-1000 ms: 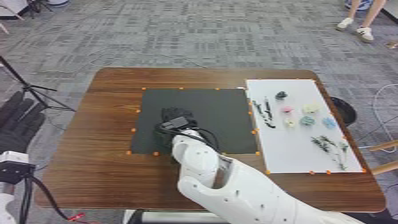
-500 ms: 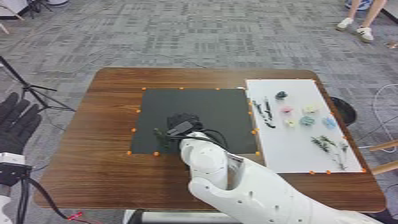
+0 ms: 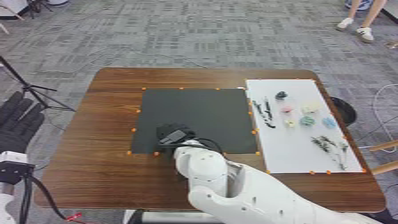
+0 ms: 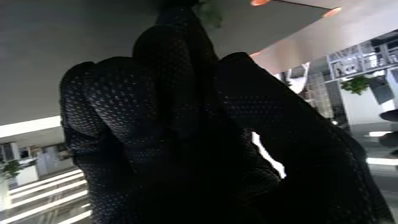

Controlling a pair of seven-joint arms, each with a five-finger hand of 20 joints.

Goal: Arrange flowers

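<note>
- While the left hand (image 3: 18, 125) waits at the left edge, its fingers straight and holding nothing, the right hand (image 3: 175, 133) is low on the black mat (image 3: 197, 106), left of the frame's centre.
- Right hand's fingers: mostly closed, apparently not gripping.
- Right wrist view: a green sprig (image 4: 210, 13) beside its longest finger, against the mat.
- Right of the frame, on a white board (image 3: 294, 162): pastel blooms (image 3: 307, 121), more greenery (image 3: 321, 143).
- Step, as judged: setting or straightening that sprig.
- Next: lift clear without dragging it, then fetch another piece from the board.
</note>
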